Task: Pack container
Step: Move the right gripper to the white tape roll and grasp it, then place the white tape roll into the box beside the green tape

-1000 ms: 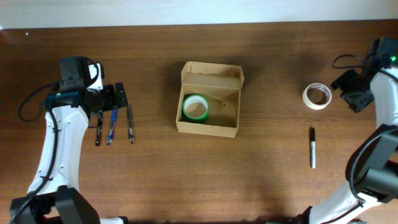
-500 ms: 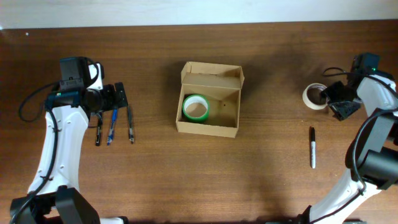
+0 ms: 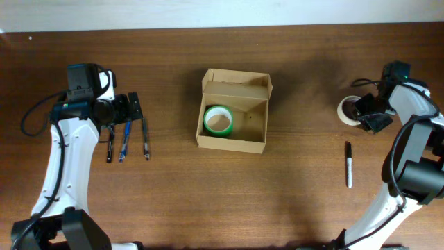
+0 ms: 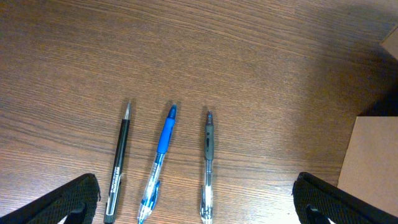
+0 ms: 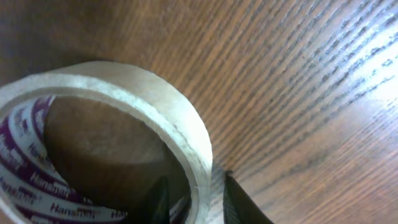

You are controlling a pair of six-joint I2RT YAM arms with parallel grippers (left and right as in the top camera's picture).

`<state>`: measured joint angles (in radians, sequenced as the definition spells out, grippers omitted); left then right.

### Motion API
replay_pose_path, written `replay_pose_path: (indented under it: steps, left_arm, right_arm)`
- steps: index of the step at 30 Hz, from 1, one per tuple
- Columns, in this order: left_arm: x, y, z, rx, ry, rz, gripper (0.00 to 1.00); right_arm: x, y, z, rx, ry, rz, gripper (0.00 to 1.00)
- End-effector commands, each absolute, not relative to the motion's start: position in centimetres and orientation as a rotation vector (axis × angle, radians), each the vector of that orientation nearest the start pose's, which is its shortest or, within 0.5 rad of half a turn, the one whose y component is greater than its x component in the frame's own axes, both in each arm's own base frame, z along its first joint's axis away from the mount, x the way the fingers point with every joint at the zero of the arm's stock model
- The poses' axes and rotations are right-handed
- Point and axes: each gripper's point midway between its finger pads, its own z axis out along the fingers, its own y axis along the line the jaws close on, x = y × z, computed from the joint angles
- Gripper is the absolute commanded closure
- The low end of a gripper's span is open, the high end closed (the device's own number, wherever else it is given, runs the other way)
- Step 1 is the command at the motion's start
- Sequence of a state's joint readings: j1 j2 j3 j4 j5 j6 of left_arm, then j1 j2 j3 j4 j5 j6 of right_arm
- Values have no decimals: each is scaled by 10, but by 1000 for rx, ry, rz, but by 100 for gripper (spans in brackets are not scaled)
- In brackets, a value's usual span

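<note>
Swinging in from the table's edge over the past second, the right gripper now sits on the beige tape roll. Far left, the left gripper hangs above three slim pens; only its wrist view shows the jaws spread wide, and the pens as black, clear blue and grey on grained wood. At mid-table the container, plain cardboard with its flap up, holds a green tape roll. The right wrist view shows purple lettering inside the beige roll, with the jaws narrowly apart astride its wall. A black marker lies nearby.
</note>
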<state>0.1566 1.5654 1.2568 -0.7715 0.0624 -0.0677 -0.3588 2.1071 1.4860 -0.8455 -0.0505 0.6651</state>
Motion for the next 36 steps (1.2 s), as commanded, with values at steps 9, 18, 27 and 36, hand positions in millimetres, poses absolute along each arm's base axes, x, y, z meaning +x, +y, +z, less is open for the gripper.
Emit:
replay_pose_path:
  steps: [9,18,27,36]
  left_arm:
    - [387,53,148,-260,2625,-36,1]
    - [387,53,148,-260,2624,-36,1]
    - [387,53,148,-260,2624,-36,1]
    - [387,53,148,-260,2624,-36,1]
  right_arm:
    - [418,-126,119,1084,2674,96,96]
    - [422,65,322,35,2513,288,96]
    - [372,229,269,-678,2548,4,96]
    - [394,251,150,-793,2751,-183,96]
